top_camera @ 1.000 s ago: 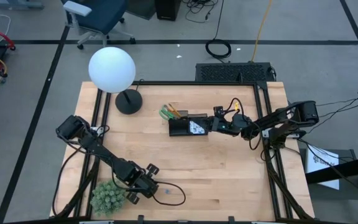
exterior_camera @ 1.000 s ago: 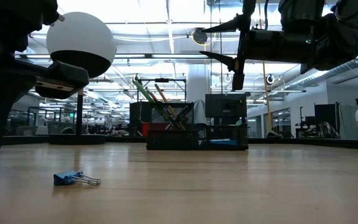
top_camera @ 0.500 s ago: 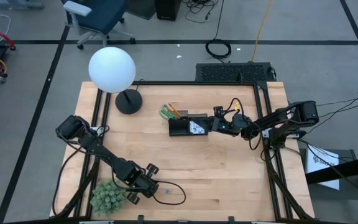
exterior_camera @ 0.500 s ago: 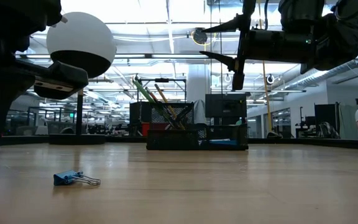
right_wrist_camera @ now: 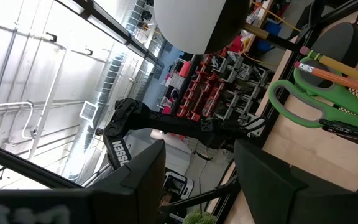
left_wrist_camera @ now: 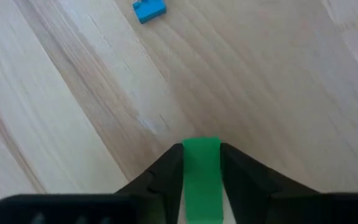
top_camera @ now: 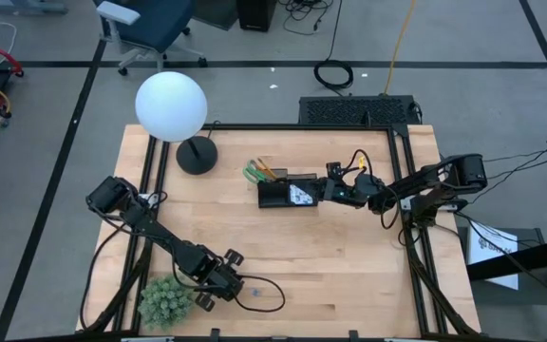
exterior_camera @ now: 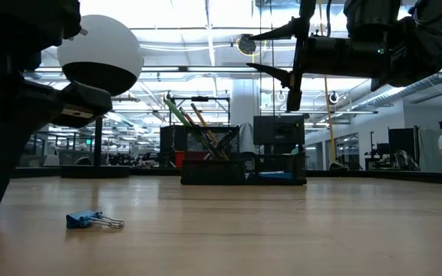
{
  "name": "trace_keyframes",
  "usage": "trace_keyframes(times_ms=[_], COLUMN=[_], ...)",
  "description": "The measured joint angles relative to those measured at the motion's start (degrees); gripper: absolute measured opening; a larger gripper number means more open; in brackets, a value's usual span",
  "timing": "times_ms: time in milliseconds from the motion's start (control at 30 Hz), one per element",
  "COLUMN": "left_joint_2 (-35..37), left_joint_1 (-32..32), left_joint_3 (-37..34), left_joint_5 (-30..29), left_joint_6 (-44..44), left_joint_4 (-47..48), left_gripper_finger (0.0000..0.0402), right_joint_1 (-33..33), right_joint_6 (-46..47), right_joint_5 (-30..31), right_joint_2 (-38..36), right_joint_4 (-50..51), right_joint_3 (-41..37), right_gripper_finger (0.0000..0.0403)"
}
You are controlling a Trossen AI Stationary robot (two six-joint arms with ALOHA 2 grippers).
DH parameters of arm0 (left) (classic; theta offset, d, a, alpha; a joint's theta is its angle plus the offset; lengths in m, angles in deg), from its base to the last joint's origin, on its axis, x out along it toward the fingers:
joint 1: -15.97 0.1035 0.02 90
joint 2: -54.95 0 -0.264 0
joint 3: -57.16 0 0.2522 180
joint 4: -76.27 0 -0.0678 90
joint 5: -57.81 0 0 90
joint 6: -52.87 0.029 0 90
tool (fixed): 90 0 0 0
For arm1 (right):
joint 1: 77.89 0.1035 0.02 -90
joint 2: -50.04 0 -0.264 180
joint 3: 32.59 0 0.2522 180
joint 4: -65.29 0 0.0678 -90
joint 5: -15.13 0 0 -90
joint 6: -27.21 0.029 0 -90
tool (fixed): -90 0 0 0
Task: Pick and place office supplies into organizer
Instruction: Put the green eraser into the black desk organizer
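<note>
Left wrist view: left gripper point(left_wrist_camera: 201, 163) fingers pinch a small green rubber eraser point(left_wrist_camera: 201, 180), tiny blue binder clip point(left_wrist_camera: 148, 9) lying ahead of them. Right gripper point(top_camera: 323, 189) fingers spread, empty, just beside the black mesh organizer point(top_camera: 275, 195) holding green-handled scissors point(right_wrist_camera: 316, 99) and an orange pencil point(right_wrist_camera: 340, 71); eraser and clip left.

Only the left arm shifts. In the low view its dark bulk at the near left now stands differently: the left gripper point(exterior_camera: 71, 103) sits a touch farther right and tilts more steeply than a second ago, and a slanted dark limb now drops toward the tabletop at the left edge, where before there was a solid block. From above, the change is barely a nudge (near the fuzzy plant ball point(top_camera: 164, 302)). It grips a small green eraser point(left_wrist_camera: 201, 177).
</note>
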Motion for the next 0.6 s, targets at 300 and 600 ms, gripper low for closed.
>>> trace_keyframes(times_ms=[300, 600], left_joint_2=[-0.04, 0.02], left_joint_1=[0.04, 0.02], left_joint_3=[0.04, 0.15], left_joint_5=[-0.17, -0.48], left_joint_6=[0.66, 0.08], left_joint_4=[-0.28, -0.26], left_gripper_finger=[0.0134, 0.0055], right_joint_1=[-0.02, -0.01], right_joint_6=[0.0, 0.0], right_joint_5=[0.0, -0.01], right_joint_2=[0.0, 0.0], right_joint_4=[0.02, 0.02], right_joint_3=[0.0, -0.01], right_gripper_finger=[0.0181, 0.0181])
